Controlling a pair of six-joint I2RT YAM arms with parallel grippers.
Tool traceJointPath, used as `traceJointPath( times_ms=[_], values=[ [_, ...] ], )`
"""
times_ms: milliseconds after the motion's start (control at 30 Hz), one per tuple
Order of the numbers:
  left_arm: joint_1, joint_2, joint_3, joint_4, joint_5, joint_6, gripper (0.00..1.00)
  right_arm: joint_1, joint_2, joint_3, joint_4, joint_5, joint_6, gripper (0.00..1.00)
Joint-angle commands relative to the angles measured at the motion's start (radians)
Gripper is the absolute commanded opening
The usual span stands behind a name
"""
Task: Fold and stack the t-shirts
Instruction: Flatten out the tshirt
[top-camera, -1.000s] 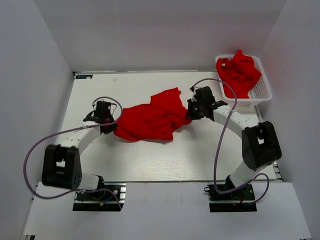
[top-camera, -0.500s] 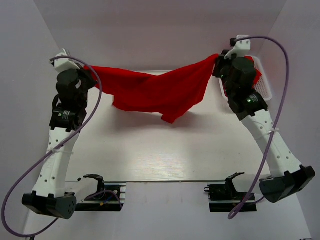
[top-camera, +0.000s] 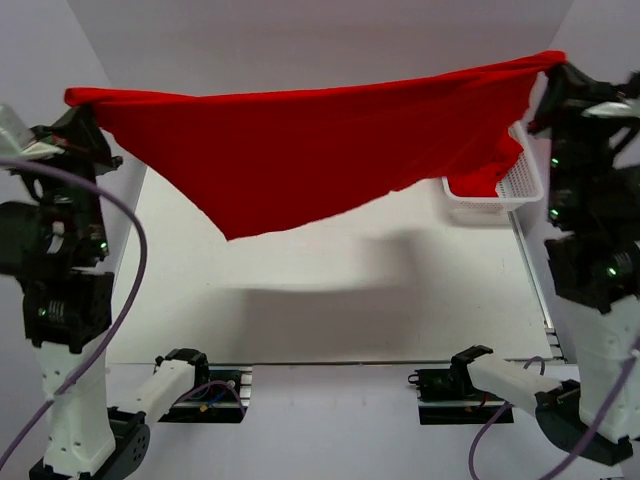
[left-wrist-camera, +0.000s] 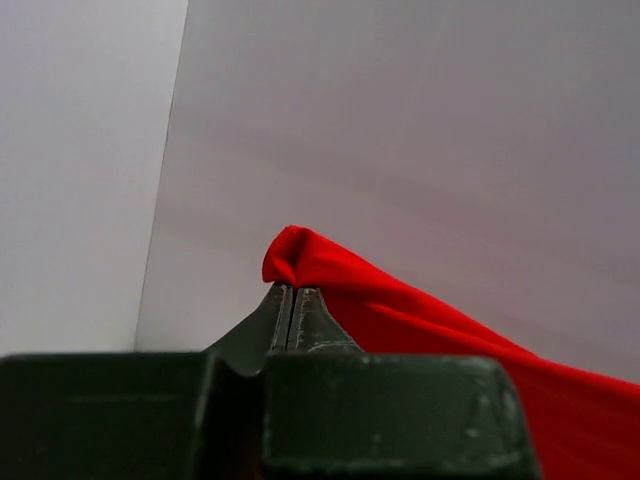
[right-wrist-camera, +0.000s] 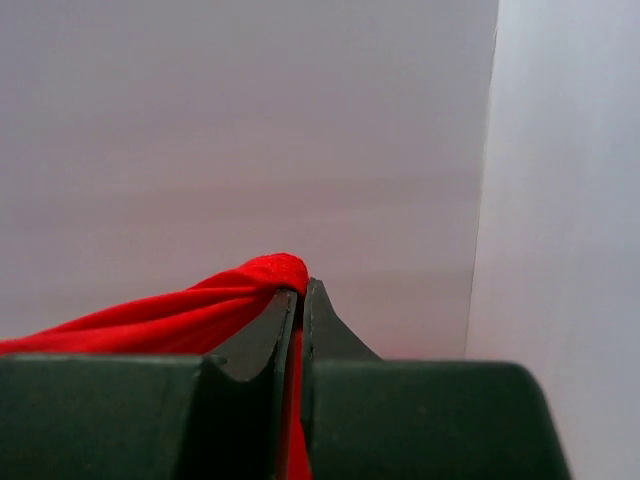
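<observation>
A bright red t-shirt (top-camera: 310, 150) hangs stretched high above the table between both arms, its lower edge sagging to a point at the left of centre. My left gripper (top-camera: 78, 100) is shut on its left corner, which also shows in the left wrist view (left-wrist-camera: 300, 258) above the closed fingertips (left-wrist-camera: 291, 295). My right gripper (top-camera: 553, 62) is shut on its right corner, which shows in the right wrist view (right-wrist-camera: 265, 275); the fingertips (right-wrist-camera: 300, 295) pinch the cloth. More red shirt cloth (top-camera: 490, 180) lies in the white mesh basket (top-camera: 525, 185) at the back right.
The white table top (top-camera: 330, 300) lies below the hanging shirt, with its shadow across it. Grey walls (top-camera: 300, 45) enclose the back and sides. Both arm bases (top-camera: 200, 385) sit at the near edge. The basket stands against the right wall.
Both arms have lifted the shirt from a crumpled heap on the table to high in the air and spread apart, pulling it taut between them.
</observation>
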Motion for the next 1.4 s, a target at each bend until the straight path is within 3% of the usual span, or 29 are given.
traceJointPath(
  times_ms=[0, 200, 367, 433, 567, 733, 767, 800, 833, 867, 933, 1000, 1033, 1133, 1367],
  values=[
    [0.000, -0.023, 0.072, 0.022, 0.028, 0.060, 0.00, 0.000, -0.070, 0.041, 0.049, -0.040, -0.033, 0.00],
    [0.000, 0.029, 0.097, -0.030, 0.061, 0.035, 0.00, -0.001, -0.064, 0.013, 0.081, 0.003, -0.055, 0.00],
    [0.000, 0.170, 0.097, -0.100, -0.011, -0.045, 0.00, -0.003, 0.024, -0.106, 0.136, 0.073, -0.043, 0.00],
    [0.012, 0.223, 0.030, -0.160, -0.038, -0.135, 0.00, -0.001, 0.077, -0.216, 0.164, 0.144, -0.009, 0.00],
    [0.012, 0.360, -0.175, -0.130, -0.095, -0.224, 0.00, -0.006, 0.204, -0.413, 0.257, 0.268, 0.097, 0.00],
    [0.035, 0.620, -0.279, -0.121, -0.140, -0.302, 0.00, -0.014, 0.387, -0.537, 0.253, 0.132, 0.253, 0.00],
    [0.051, 0.676, -0.261, -0.134, -0.140, -0.321, 0.07, -0.017, 0.495, -0.510, 0.239, 0.106, 0.285, 0.06],
    [0.064, 0.800, -0.194, -0.192, -0.149, -0.338, 0.19, -0.020, 0.534, -0.487, 0.177, 0.089, 0.312, 0.18],
    [0.065, 0.863, -0.143, -0.229, -0.134, -0.338, 0.56, -0.020, 0.656, -0.437, 0.150, 0.081, 0.315, 0.58],
    [0.080, 0.922, -0.085, -0.277, -0.124, -0.338, 0.72, -0.024, 0.698, -0.357, 0.123, 0.089, 0.341, 0.75],
    [0.089, 1.060, 0.087, -0.385, -0.124, -0.338, 0.91, -0.027, 0.833, -0.174, -0.056, 0.093, 0.350, 0.90],
    [0.098, 1.108, 0.193, -0.403, -0.094, -0.317, 0.92, -0.031, 0.881, -0.100, -0.153, 0.089, 0.352, 0.90],
    [0.098, 1.123, 0.210, -0.413, -0.083, -0.307, 0.99, -0.029, 0.922, -0.050, -0.201, 0.073, 0.350, 0.90],
    [0.098, 1.133, 0.230, -0.403, -0.023, -0.275, 0.99, -0.032, 0.924, -0.002, -0.233, 0.043, 0.367, 0.90],
    [0.088, 1.041, 0.103, -0.449, 0.061, -0.252, 1.00, -0.032, 0.773, -0.144, -0.327, -0.063, 0.447, 0.90]
  ],
)
